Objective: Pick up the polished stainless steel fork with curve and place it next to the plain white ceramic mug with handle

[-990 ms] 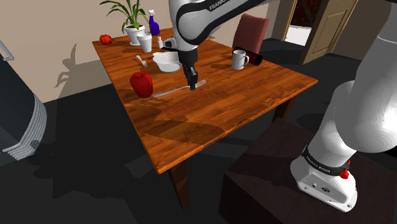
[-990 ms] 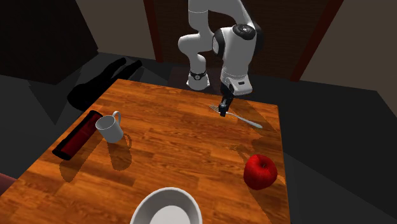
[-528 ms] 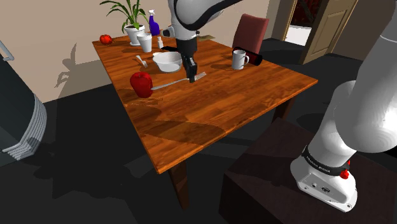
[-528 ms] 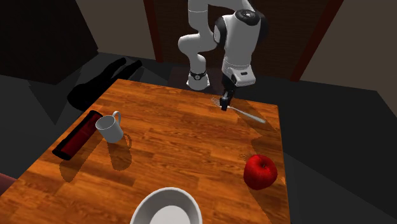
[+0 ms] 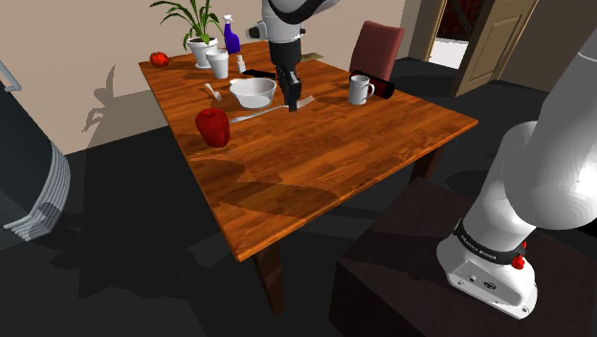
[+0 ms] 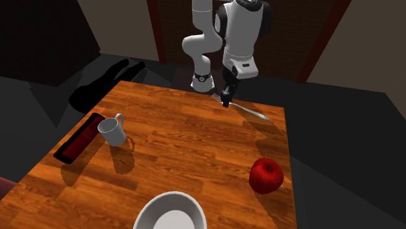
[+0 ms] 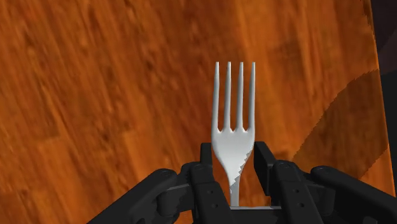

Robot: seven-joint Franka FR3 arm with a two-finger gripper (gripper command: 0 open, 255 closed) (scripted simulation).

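Note:
A shiny grey fork point(image 5: 256, 113) hangs level above the wooden table point(image 5: 335, 153), clasped near its tines by my black gripper point(image 5: 294, 103). In the wrist view the gripper point(image 7: 232, 156) is shut on the fork's neck point(image 7: 234, 121), tines pointing away over the wood. From the second exterior view, the gripper point(image 6: 226, 101) holds the fork point(image 6: 250, 112) near the table's far edge. The white mug with handle point(image 5: 360, 89) stands toward the shoulder view's right, apart from the gripper. It appears again as the mug point(image 6: 113, 131) at the second exterior view's left.
A white bowl point(image 5: 251, 92), a red apple point(image 5: 212, 126) and a second fork point(image 5: 212, 92) lie near the gripper. A dark red cylinder point(image 5: 383, 88) lies behind the mug. A plant point(image 5: 201, 29), blue bottle point(image 5: 231, 36) and white cup point(image 5: 219, 64) stand at the far corner; a red chair point(image 5: 378, 48) is beyond.
The gripper has risen with the fork shut in it, lifting it off the table and carrying it slightly toward the bowl. The fork's shadow has parted from it.

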